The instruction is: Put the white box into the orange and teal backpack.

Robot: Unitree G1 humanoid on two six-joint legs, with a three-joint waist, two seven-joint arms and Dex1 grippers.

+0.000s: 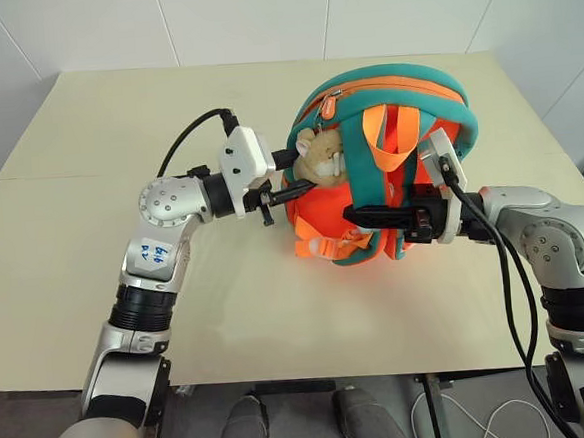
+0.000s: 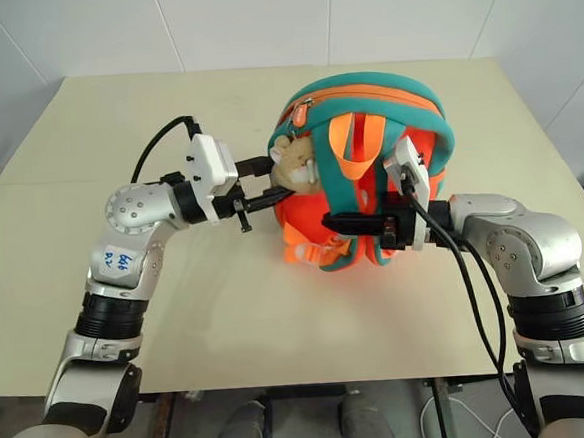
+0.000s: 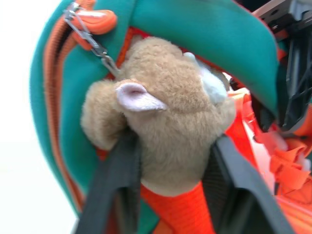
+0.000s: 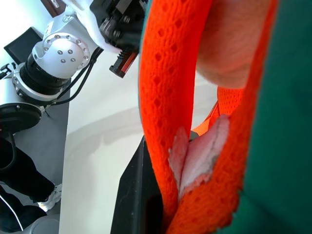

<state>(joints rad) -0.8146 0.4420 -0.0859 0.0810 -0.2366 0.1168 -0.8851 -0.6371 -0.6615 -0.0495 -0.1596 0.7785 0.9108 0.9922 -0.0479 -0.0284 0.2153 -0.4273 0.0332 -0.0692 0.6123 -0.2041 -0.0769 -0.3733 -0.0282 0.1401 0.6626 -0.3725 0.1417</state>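
Here the table (image 1: 93, 243) carries the orange and teal backpack (image 1: 388, 87), upright toward two o'clock of its middle. The left gripper (image 1: 304, 173), reaching from nine o'clock, pinches the plush toy (image 3: 170, 126) hanging on the bag. The right gripper (image 1: 367, 214), from three o'clock, is pressed together on an orange strap (image 4: 165, 112)

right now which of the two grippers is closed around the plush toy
The left gripper: its two black fingers sit either side of the tan plush toy on the orange and teal backpack. The right gripper is lower, at an orange webbing loop.
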